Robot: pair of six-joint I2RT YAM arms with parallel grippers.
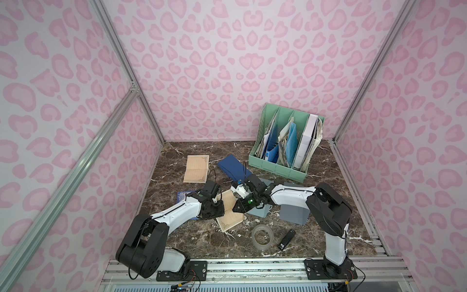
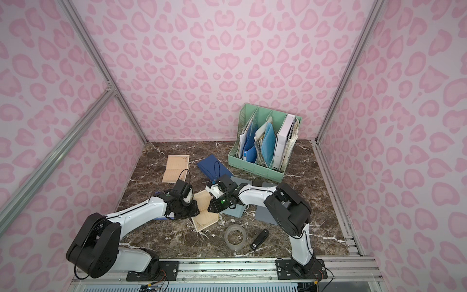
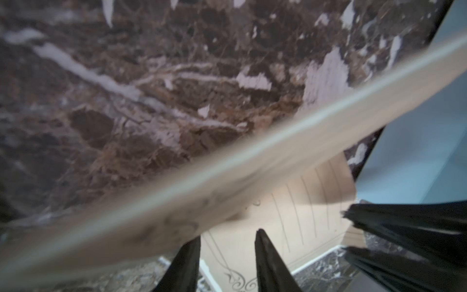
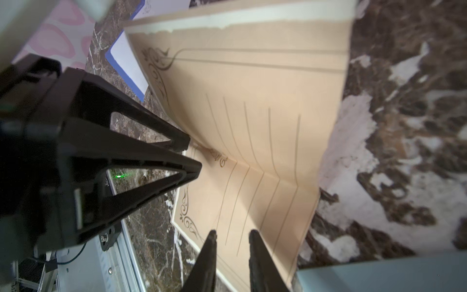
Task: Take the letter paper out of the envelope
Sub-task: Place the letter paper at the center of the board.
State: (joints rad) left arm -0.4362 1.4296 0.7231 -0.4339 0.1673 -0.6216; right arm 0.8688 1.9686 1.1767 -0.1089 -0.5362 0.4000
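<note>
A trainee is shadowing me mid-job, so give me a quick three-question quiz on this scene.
1. True or false: the tape roll sits inside the green file rack.
2. At the folded letter paper are: A one claw, B both claws, C none.
3. How many beige lined sheets lie on the table?
Key: 1 false, the tape roll lies on the table beside the stapler; 2 B, left claw and right claw; 3 two, counting the far sheet.
</note>
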